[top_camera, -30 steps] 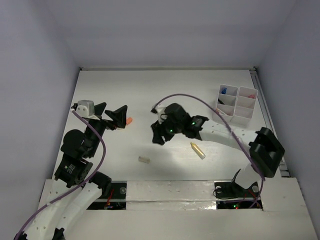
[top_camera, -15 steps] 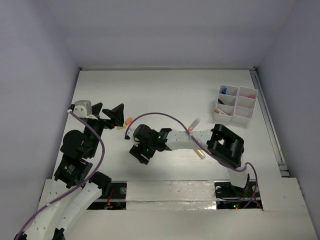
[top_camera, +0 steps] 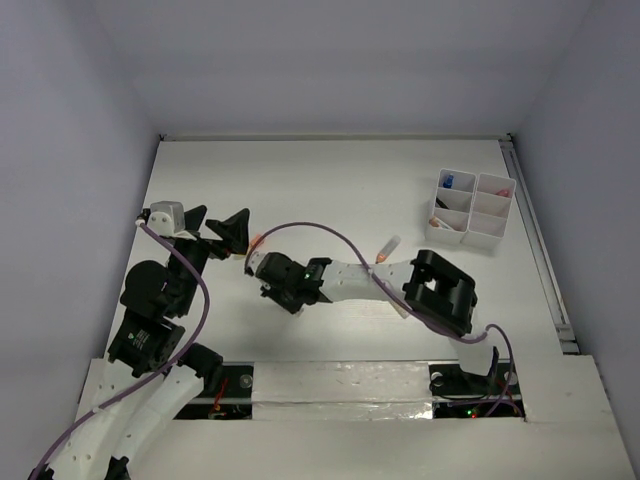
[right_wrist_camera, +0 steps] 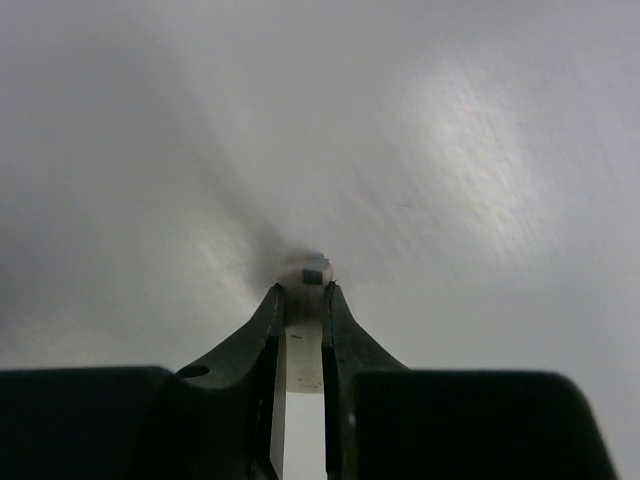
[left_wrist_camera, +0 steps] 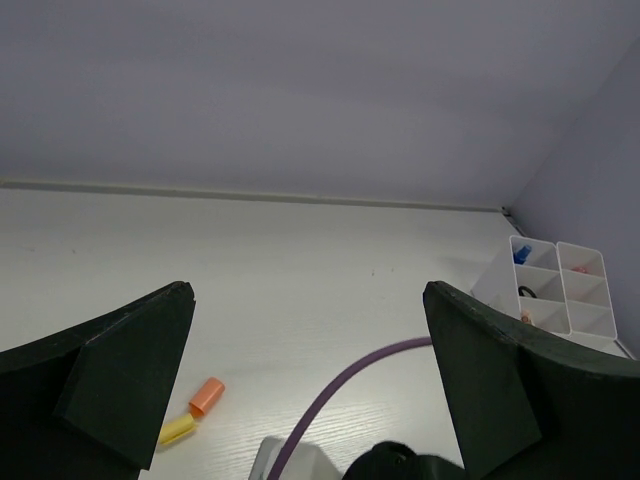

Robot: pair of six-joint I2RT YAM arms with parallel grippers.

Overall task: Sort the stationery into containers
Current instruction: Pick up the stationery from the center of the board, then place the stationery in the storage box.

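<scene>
My right gripper (top_camera: pixel 289 299) reaches far left across the table, low over the surface. In the right wrist view its fingertips (right_wrist_camera: pixel 303 288) are shut on a small pale grey eraser (right_wrist_camera: pixel 306 268) that rests against the tabletop. My left gripper (top_camera: pixel 234 234) hangs open just left of an orange marker (top_camera: pixel 259 240). That orange marker (left_wrist_camera: pixel 207 396), with a yellow piece (left_wrist_camera: pixel 178 430) beside it, lies on the table, well below and beyond the wide-apart left fingers. The white compartment tray (top_camera: pixel 489 237) stands at the right rear and holds several small items; it also shows as the white tray (left_wrist_camera: pixel 596 318) in the left wrist view.
A pale stick with an orange tip (top_camera: pixel 387 246) lies beside the right arm's forearm. The right arm's purple cable (top_camera: pixel 330 232) arches above the table's middle. The right arm's elbow block (top_camera: pixel 440 292) sits near the front. White walls enclose the table on three sides.
The right arm swung left from the table's middle to the small eraser near the front, and its jaws closed on it. The left gripper stayed open and barely shifted.
</scene>
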